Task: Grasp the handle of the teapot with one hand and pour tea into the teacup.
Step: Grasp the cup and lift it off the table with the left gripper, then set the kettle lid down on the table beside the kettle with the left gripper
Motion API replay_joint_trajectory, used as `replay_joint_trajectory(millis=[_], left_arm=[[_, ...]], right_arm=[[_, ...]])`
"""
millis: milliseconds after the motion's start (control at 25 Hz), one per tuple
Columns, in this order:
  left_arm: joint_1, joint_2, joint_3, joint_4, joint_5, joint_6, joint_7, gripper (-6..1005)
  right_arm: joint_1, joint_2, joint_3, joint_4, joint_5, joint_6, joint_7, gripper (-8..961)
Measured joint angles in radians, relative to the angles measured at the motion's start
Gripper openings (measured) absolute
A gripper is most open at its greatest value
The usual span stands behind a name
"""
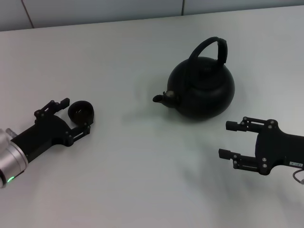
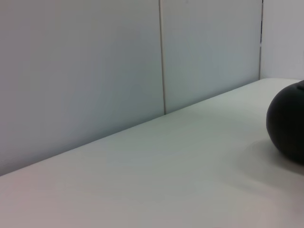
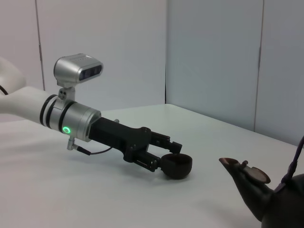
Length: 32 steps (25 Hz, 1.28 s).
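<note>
Teacup [image 1: 80, 112] clasped between left gripper [image 1: 75, 114] fingers; right gripper [image 1: 229, 139] spread empty near teapot [image 1: 203, 88], body cut off in wrist views.

Cut off at the edge of the left wrist view: the teapot [image 2: 289, 124], only a rounded black flank showing, no spout, lid or handle. Cut off again in the right wrist view: the teapot [image 3: 268, 199], body mostly out of frame, handle [image 3: 297, 161] reduced to a thin strand. Partly hidden in the head view: the teacup [image 1: 80, 112], near side behind the left hand [image 1: 73, 115]. Cropped at the head view's border: rear of the right hand [image 1: 227, 140]. Only dimly visible in the head view: the teacup's inside bottom.
</note>
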Motion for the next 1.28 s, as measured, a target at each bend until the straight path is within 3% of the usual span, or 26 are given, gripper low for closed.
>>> replay_joint_trajectory(millis=[800, 1080, 1280], left_arm=[[-0.033, -0.003, 0.000, -0.018, 0.001, -0.047, 0.007, 740], [-0.035, -0.003, 0.002, -0.023, 0.003, 0.009, 0.008, 715], [-0.071, -0.002, 0.007, -0.075, 0.008, 0.021, 0.046, 692]], right_arm=[[0.002, 0.000, 0.000, 0.000, 0.001, 0.008, 0.000, 674], [0.002, 0.000, 0.000, 0.000, 0.001, 0.008, 0.000, 674], [0.002, 0.000, 0.000, -0.001, 0.002, 0.005, 0.000, 675]])
